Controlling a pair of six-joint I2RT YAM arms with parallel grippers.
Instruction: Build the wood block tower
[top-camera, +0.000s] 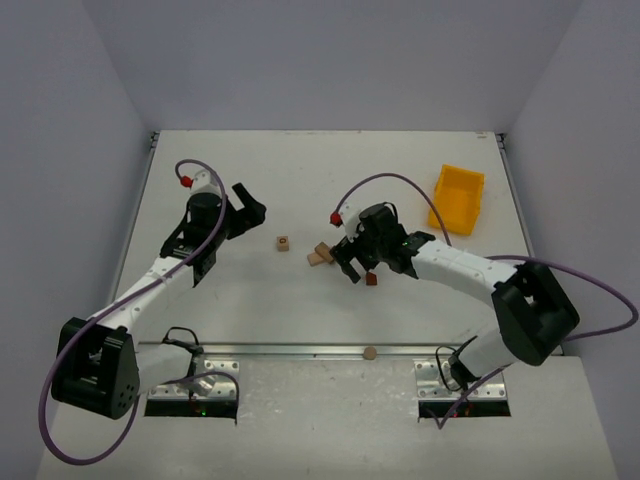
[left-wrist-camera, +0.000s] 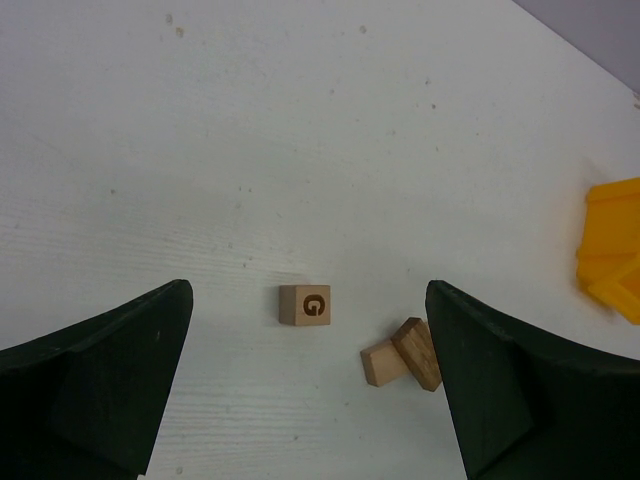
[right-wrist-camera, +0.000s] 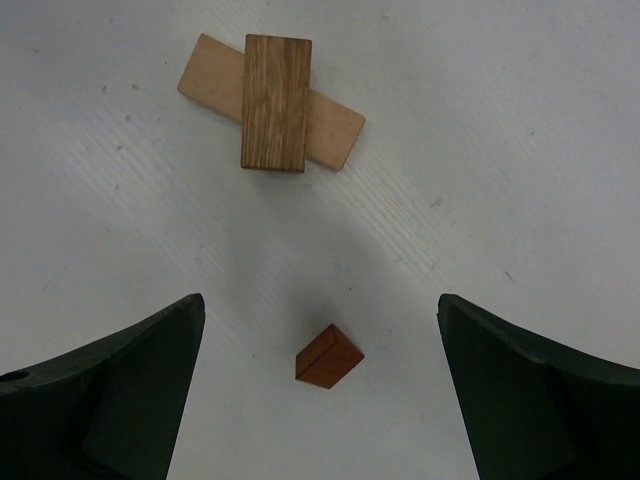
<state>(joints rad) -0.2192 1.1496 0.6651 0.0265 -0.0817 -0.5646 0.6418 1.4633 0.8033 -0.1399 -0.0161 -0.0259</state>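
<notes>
A pale-tan plank (right-wrist-camera: 335, 135) lies flat with a darker brown block (right-wrist-camera: 276, 100) across it; the pair also shows in the top view (top-camera: 321, 256) and in the left wrist view (left-wrist-camera: 400, 355). A small reddish-brown wedge (right-wrist-camera: 328, 356) lies on the table (top-camera: 300, 180) between the fingers of my open, empty right gripper (right-wrist-camera: 320, 395), near the stack (top-camera: 371, 280). A pale cube marked G (left-wrist-camera: 304, 305) sits left of the stack (top-camera: 283, 243). My left gripper (left-wrist-camera: 310, 400) is open and empty, held back from the cube (top-camera: 254, 212).
A yellow plastic bin (top-camera: 457, 198) stands at the back right and shows in the left wrist view (left-wrist-camera: 610, 250). A small round wooden disc (top-camera: 369, 352) lies at the table's near edge. White walls enclose the table.
</notes>
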